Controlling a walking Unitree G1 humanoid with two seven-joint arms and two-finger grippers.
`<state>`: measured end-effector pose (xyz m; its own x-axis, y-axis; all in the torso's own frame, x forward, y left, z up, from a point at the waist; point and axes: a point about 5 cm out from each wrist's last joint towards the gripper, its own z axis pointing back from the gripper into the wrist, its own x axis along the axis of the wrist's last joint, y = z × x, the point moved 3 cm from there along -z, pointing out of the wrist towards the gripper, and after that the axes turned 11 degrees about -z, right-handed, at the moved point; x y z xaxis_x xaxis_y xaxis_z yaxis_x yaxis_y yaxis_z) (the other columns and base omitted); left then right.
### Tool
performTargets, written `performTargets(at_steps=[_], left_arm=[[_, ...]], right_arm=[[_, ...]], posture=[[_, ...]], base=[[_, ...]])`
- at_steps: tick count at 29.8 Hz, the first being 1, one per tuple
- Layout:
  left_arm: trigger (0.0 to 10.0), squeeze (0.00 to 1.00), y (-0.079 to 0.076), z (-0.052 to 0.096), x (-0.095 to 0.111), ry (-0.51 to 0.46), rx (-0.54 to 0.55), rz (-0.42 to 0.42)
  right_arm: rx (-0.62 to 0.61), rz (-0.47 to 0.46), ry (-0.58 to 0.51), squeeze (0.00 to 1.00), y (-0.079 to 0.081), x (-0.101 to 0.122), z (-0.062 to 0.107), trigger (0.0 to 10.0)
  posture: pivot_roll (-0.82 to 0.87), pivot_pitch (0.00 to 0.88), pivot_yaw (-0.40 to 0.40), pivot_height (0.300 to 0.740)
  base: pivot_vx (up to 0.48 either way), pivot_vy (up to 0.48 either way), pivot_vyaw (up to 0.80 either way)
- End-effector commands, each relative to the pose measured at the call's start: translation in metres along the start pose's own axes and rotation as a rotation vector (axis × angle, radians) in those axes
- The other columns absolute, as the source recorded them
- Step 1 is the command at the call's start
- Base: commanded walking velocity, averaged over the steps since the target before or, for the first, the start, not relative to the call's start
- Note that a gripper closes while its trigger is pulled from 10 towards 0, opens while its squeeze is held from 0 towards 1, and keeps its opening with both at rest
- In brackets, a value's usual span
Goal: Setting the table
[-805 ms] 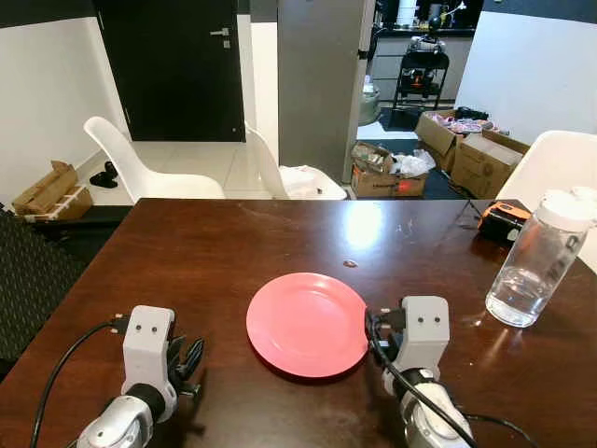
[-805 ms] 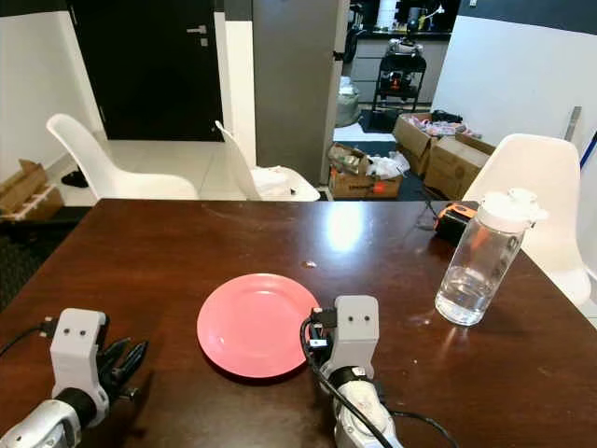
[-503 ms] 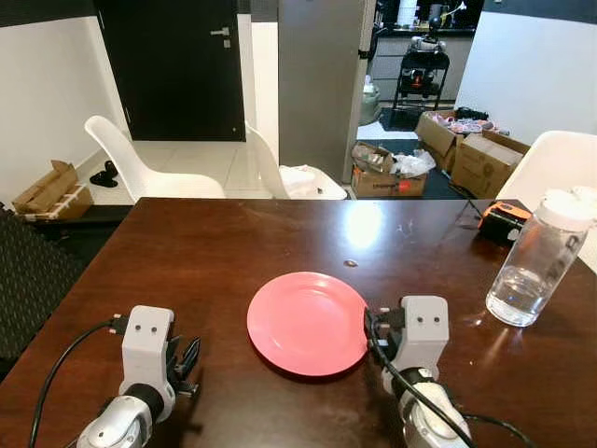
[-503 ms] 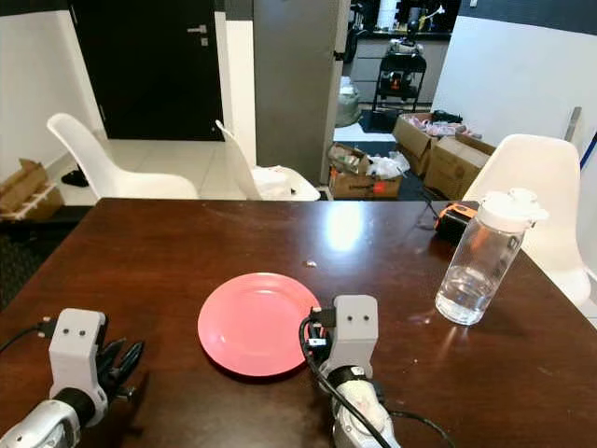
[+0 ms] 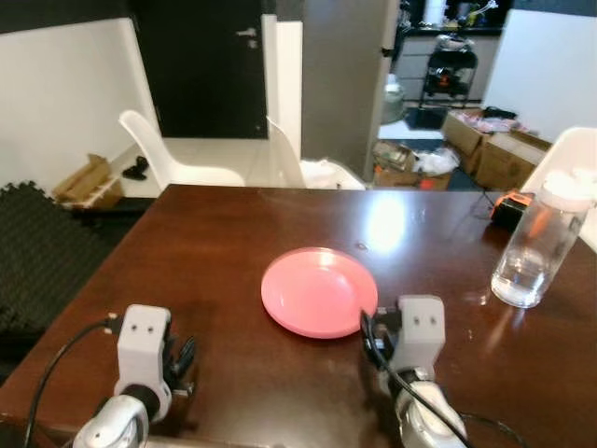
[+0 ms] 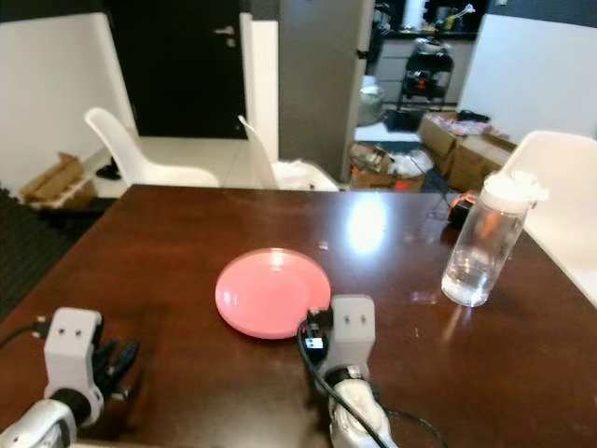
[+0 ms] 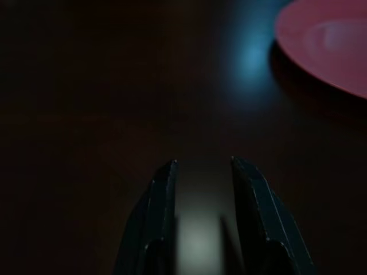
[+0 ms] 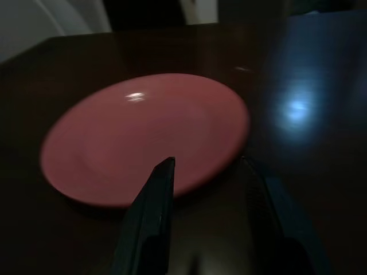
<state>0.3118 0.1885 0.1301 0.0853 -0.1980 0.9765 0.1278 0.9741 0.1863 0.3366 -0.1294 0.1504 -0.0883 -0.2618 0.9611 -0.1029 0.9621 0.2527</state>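
Where the dark brown tabletop point(image 5: 233, 233) fills the middle of the left eye frame, a pink plate point(image 5: 319, 292) lies flat near its centre. Just below and right of the plate, the right end effector point(image 8: 203, 166) rests low over the wood, its two black fingers point(image 8: 152, 197) parted and holding nothing, one tip over the plate's near rim and the other beside it. At the lower left of the frame the left end effector point(image 7: 202, 169) sits well apart from the plate, fingers slightly open and empty above bare tabletop. A clear water bottle point(image 5: 538, 247) with a white cap stands upright at the right edge. White chairs point(image 5: 177, 163) stand beyond the tabletop's far side, cardboard boxes point(image 5: 499, 154) at the upper right.
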Motion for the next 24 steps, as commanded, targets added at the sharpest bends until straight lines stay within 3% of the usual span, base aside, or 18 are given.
performTargets(at_steps=[1, 9, 14, 24], left_arm=[[10.0, 0.00, 0.0022, 0.0008, -0.0007, 0.002, 0.008, -0.018], [10.0, 0.00, 0.0026, -0.0006, -0.0006, 0.003, 0.009, -0.019], [10.0, 0.00, 0.0028, -0.0013, -0.0018, 0.007, 0.013, -0.023], [10.0, 0.00, 0.0005, -0.0025, -0.0035, 0.013, 0.003, -0.024]], right_arm=[[-0.014, 0.004, 0.009, 0.00, -0.0030, -0.0033, 0.0016, 10.0], [-0.016, 0.005, 0.009, 0.00, -0.0036, -0.0035, 0.0009, 10.0], [-0.015, 0.007, 0.018, 0.00, -0.0033, -0.0051, 0.0002, 10.0], [-0.042, -0.016, 0.020, 0.00, -0.0085, -0.0049, -0.0014, 10.0]], posture=[[0.03, 0.084, 0.086, 0.740], [0.03, 0.082, 0.087, 0.740], [0.03, 0.080, 0.087, 0.740], [0.03, 0.077, 0.088, 0.740]], base=[[-0.375, 0.000, 0.00], [-0.314, 0.000, 0.00], [0.000, 0.000, 0.00], [0.000, 0.000, -0.75]])
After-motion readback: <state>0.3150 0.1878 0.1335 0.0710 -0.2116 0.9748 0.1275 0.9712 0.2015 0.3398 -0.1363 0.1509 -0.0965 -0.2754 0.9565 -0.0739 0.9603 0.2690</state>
